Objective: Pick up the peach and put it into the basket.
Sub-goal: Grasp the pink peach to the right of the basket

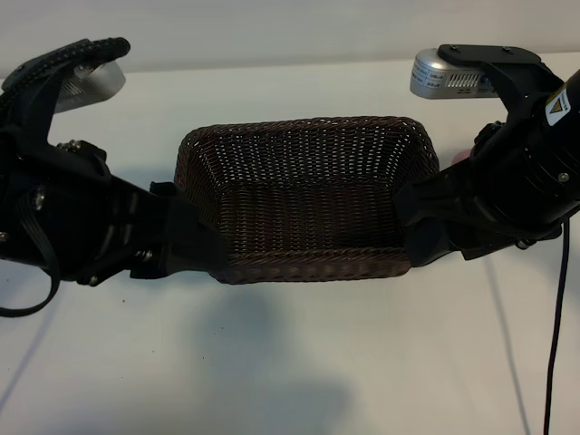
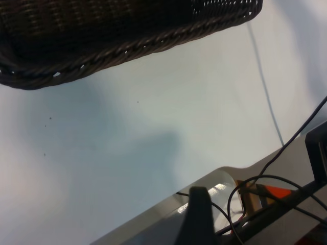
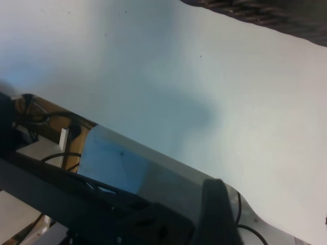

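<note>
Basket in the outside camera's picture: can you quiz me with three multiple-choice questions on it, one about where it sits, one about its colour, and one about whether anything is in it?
1. Where is the basket?
A. Between the two grippers
B. Hanging from one gripper
C. At the table's far left edge

2. What colour is it?
A. White
B. Dark brown
C. Bright green

3. What does its inside show?
A. A pile of fruit
B. A folded cloth
C. Nothing, only bare weave

Answers:
1. A: the left gripper and right gripper flank it above the white table.
2. B: the wicker is dark brown all over.
3. C: the floor and walls are bare.
</note>
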Robot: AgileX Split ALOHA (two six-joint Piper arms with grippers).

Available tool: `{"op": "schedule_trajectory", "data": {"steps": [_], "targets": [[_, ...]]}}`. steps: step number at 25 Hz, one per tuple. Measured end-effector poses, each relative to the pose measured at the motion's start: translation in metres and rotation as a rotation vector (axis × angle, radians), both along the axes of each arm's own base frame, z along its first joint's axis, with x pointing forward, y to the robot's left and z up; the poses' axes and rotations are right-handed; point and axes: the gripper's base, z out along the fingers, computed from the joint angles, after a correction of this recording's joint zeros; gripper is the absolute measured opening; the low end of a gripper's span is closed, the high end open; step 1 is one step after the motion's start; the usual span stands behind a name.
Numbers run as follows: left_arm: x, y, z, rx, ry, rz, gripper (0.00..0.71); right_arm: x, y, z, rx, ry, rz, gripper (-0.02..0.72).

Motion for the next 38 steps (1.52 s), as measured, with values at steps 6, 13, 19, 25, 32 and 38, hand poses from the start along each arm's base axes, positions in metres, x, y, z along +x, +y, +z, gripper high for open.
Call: {"op": "schedule_trajectory", "data": {"steps": [6, 13, 19, 25, 32, 38], "targets": [[0.000, 0.000, 0.000, 0.000, 0.003, 0.001, 0.583, 0.000, 0.000, 0.000, 0.000, 0.000, 0.000, 0.496], [0.002, -0.006, 0.005, -0.090, 0.000, 0.030, 0.583, 0.000, 0.000, 0.000, 0.000, 0.000, 0.000, 0.496], [0.003, -0.007, 0.006, -0.111, 0.000, 0.052, 0.583, 0.000, 0.000, 0.000, 0.000, 0.000, 0.000, 0.496], [0.003, -0.007, 0.006, -0.118, 0.004, 0.067, 0.583, 0.000, 0.000, 0.000, 0.000, 0.000, 0.000, 0.496], [0.003, -0.008, 0.006, -0.122, 0.009, 0.071, 0.583, 0.000, 0.000, 0.000, 0.000, 0.000, 0.000, 0.496], [-0.003, -0.021, 0.004, -0.130, 0.013, 0.029, 0.583, 0.000, 0.000, 0.000, 0.000, 0.000, 0.000, 0.496]]}}
